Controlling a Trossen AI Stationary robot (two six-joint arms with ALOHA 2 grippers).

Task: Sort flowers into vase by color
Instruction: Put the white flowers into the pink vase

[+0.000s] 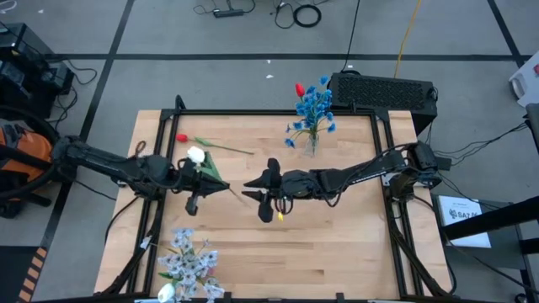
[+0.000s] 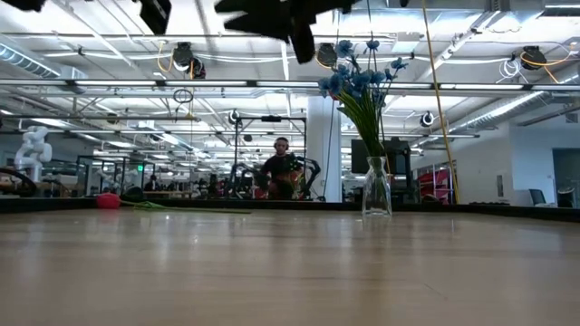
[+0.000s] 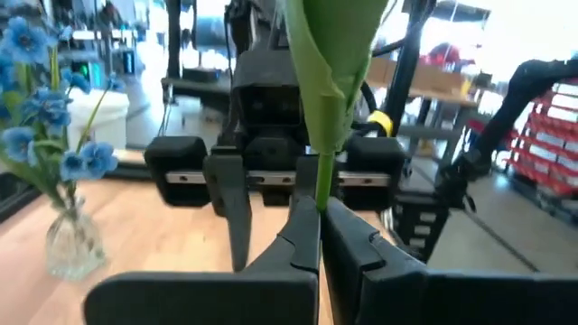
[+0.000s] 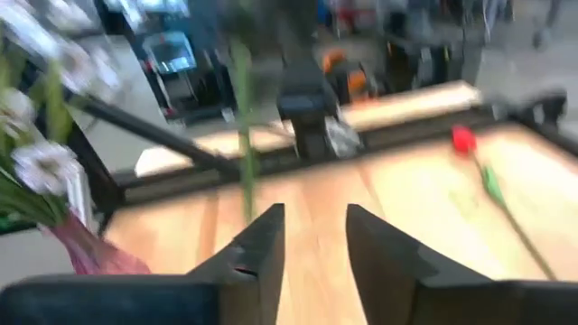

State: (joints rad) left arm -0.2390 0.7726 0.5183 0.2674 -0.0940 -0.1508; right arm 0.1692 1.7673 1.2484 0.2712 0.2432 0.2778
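Left gripper (image 3: 318,236) was clamped on the green stem of the white-bud flower (image 1: 196,155), held above the table's middle-left. Facing it, the right gripper (image 4: 313,236) had its fingers parted with nothing between them, the stem hanging just ahead. I judged this a hand-over: the right should back straight away before the left turns, so the stem isn't dragged. A red flower (image 1: 181,138) lay near the far rail. The blue-flower vase (image 1: 313,143) stood far-centre, the pale-flower vase (image 1: 189,268) at the near edge; mid-table offered room.
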